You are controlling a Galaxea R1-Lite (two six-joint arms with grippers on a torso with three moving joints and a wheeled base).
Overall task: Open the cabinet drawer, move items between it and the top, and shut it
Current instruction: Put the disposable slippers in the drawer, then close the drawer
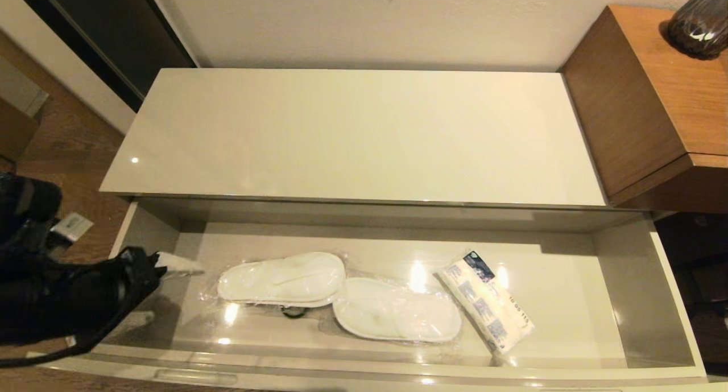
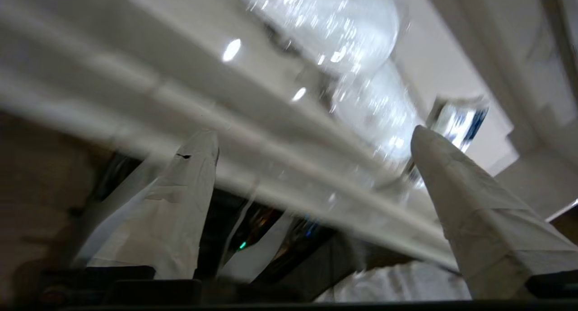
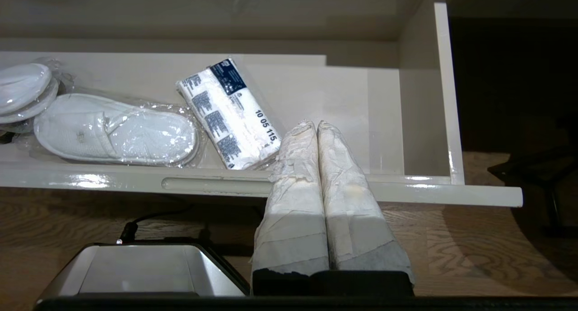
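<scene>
The cabinet drawer (image 1: 642,289) stands pulled out under the bare glossy cream top (image 1: 352,136). On its grey-beige floor lie the wrapped white slippers (image 1: 282,279), one overlapping the other, and to their right the tissue pack (image 1: 488,308) with blue prints. My left gripper (image 1: 170,292) is open over the drawer's left end, just left of the slippers, with nothing between its fingers. In the left wrist view the gripper (image 2: 311,137) points along the drawer at the blurred slippers (image 2: 361,31). My right gripper (image 3: 316,126) is shut and empty, low before the drawer front (image 3: 406,191), near the tissue pack (image 3: 228,112).
A small black ring (image 1: 293,312) peeks from under the slippers. A taller brown wooden unit (image 1: 654,96) with a dark vase (image 1: 699,22) stands against the cabinet's right end. Wooden floor lies to the left and below the drawer front.
</scene>
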